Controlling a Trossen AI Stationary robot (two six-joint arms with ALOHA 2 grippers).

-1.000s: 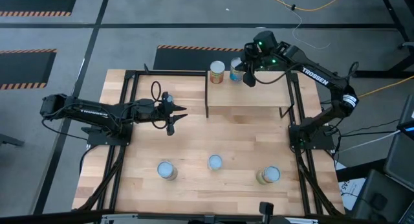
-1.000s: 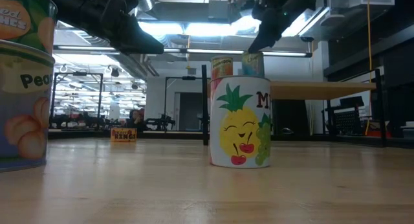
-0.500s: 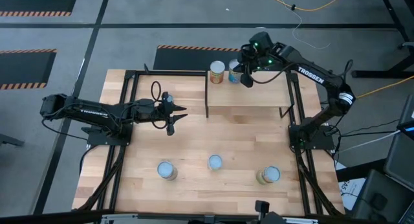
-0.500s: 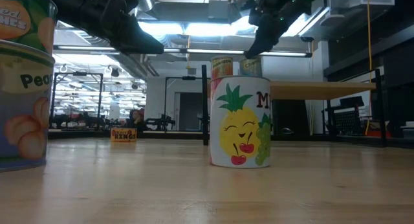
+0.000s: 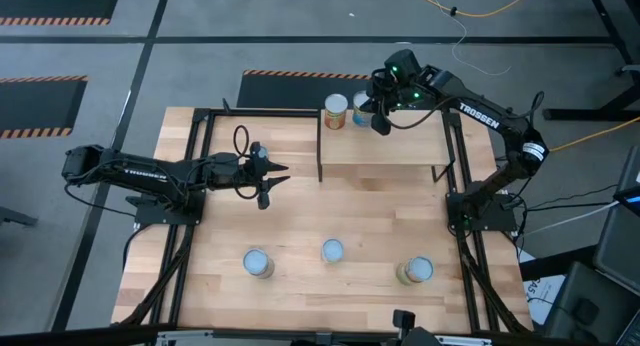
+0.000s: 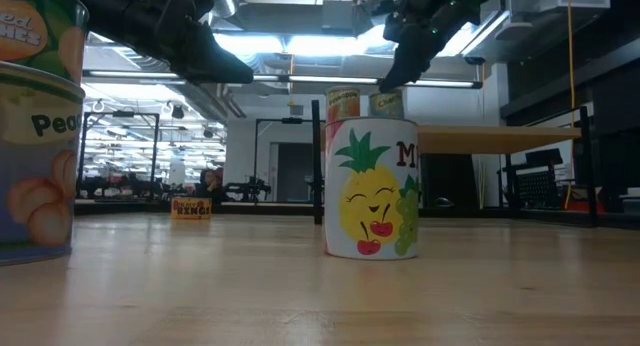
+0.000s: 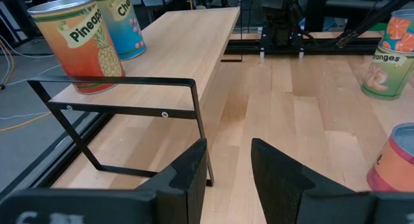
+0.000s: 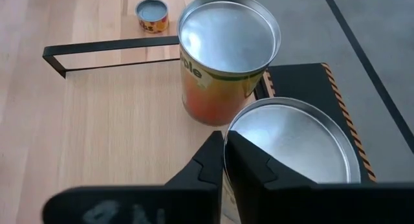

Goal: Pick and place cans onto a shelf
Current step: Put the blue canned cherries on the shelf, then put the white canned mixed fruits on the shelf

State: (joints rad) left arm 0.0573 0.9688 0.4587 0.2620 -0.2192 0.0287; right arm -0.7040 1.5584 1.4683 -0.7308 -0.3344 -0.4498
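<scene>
- Right now your right claw [image 5: 378, 116] sits over the blue-labelled can [image 5: 362, 107] at the shelf's [image 5: 385, 148] back edge, just beside the orange pineapple can [image 5: 336, 111]; it is nearly closed, but you cannot tell whether it is starting to open.
- Your left claw [image 5: 268, 182] hangs released and empty above the tabletop [image 5: 300, 221], off the shelf's left end.
- Three more cans [image 5: 332, 251] stand along the tabletop's front edge.

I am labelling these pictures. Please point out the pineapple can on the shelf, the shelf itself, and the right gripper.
pineapple can [image 5: 336, 111], high view, on its pale round top.
shelf [image 5: 400, 146], high view, on the bare wood board.
right gripper [image 8: 224, 160], right wrist view, between its two dark fingertips.
</scene>
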